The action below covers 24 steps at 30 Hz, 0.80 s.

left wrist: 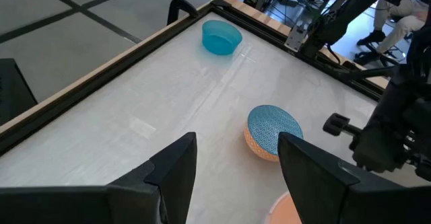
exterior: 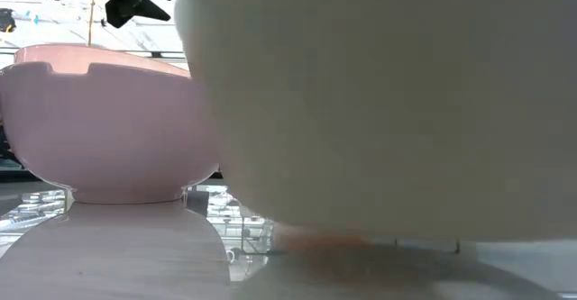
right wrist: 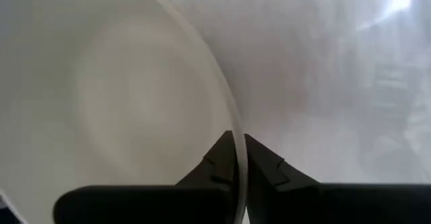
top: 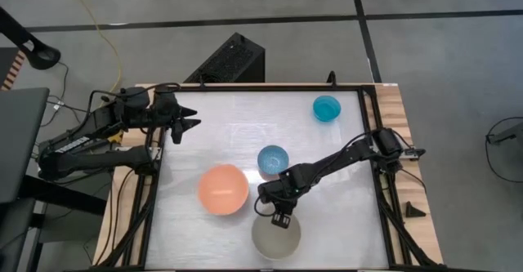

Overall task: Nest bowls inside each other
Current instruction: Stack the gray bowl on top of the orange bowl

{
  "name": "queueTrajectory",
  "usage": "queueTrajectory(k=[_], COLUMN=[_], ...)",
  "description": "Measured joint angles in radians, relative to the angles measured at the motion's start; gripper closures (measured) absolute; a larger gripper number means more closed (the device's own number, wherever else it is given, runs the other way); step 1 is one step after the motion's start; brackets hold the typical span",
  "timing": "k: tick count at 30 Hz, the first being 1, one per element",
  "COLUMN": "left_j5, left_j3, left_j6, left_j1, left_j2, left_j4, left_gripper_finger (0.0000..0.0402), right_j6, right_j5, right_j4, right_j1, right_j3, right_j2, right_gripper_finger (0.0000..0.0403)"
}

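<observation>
A pale cream bowl [top: 275, 238] is held just off the table near its near edge, and my right gripper [top: 282, 218] is shut on its far rim. To its left the pink bowl [top: 223, 189] stands upright on its foot [exterior: 124, 193]. The blue bowl [top: 273, 159] sits just beyond them, and the teal bowl [top: 326, 108] stands at the far right. My left gripper [top: 191, 123] hovers open at the far left, clear of every bowl. In the low view the cream bowl [exterior: 388, 102] fills most of the picture. My right gripper pinches the cream bowl's thin rim [right wrist: 231, 116] between its two fingers [right wrist: 219, 162], one inside the bowl and one outside. The fingers come slanting down from the table's far side. The bowl's base no longer rests on the table.
Dark rails [top: 377, 166] and a wooden border [top: 404, 141] frame the white table. A black box [top: 230, 60] sits on the floor beyond the far edge. Bare table lies between the blue bowl and my left gripper [left wrist: 237, 141].
</observation>
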Motion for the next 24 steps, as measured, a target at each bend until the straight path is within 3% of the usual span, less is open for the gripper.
queueTrajectory(k=[7,11,19,24], left_j5=[0.0,-0.001,-0.029,-0.029], left_j3=[0.0,0.0,0.0,0.0], left_j6=[-0.002,-0.002,-0.02,-0.053], left_j1=[0.0,0.0,0.0,0.0], left_j2=[0.0,0.0,0.011,0.021], left_j4=[0.0,-0.001,0.005,0.017], left_gripper_finger=[0.0205,0.0205,0.0205,0.0205], right_j6=[-0.045,-0.038,-0.079,-0.083], right_j5=[-0.089,-0.087,0.049,0.131], right_j4=[0.219,0.387,0.711,0.684], right_j1=[-0.017,-0.041,-0.144,-0.201], right_j3=[0.0,0.0,0.003,0.003], right_j2=[-0.035,-0.085,-0.147,-0.117], right_gripper_finger=[0.0373,0.0373,0.0373,0.0373])
